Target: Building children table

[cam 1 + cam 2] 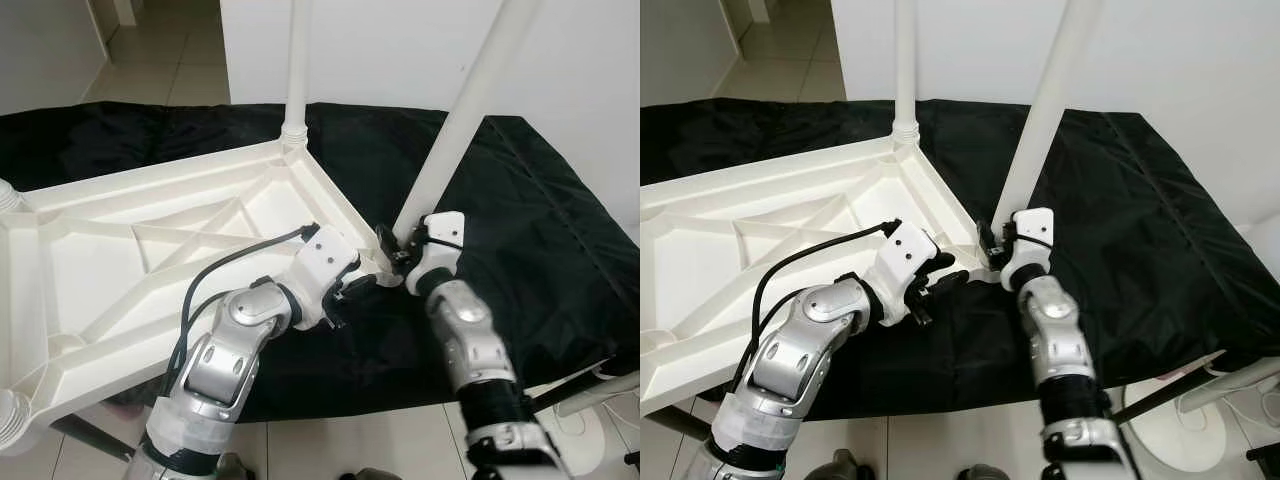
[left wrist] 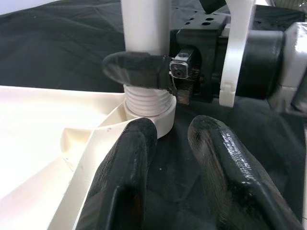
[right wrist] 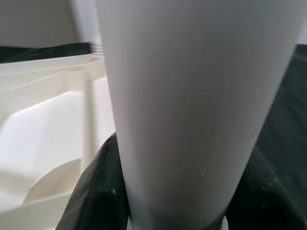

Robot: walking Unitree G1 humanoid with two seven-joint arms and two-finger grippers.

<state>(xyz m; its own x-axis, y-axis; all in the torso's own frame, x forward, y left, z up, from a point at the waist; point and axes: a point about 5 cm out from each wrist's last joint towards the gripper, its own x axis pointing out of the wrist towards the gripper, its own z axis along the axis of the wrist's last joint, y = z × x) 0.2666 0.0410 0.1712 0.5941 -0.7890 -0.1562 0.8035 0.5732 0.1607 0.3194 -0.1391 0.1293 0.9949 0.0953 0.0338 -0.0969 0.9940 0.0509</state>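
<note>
A white plastic children's table (image 1: 110, 265) lies upside down on a black cloth (image 1: 540, 240). One white leg (image 1: 297, 60) stands upright in the far corner. A second white leg (image 1: 465, 110) leans in the near right corner socket, its ribbed base (image 2: 146, 103) sitting in the socket ring. My right gripper (image 1: 392, 252) is shut on this second leg just above its base, with black fingers (image 3: 96, 196) on either side of the tube. My left gripper (image 1: 355, 290) stands open beside the same corner, one finger (image 2: 120, 177) over the table rim and the other over the cloth.
Leg ends (image 1: 8, 195) show at the table's two left corners. A white wall rises behind the cloth, with tiled floor at the far left. White stand parts (image 1: 600, 385) lie on the floor at the near right.
</note>
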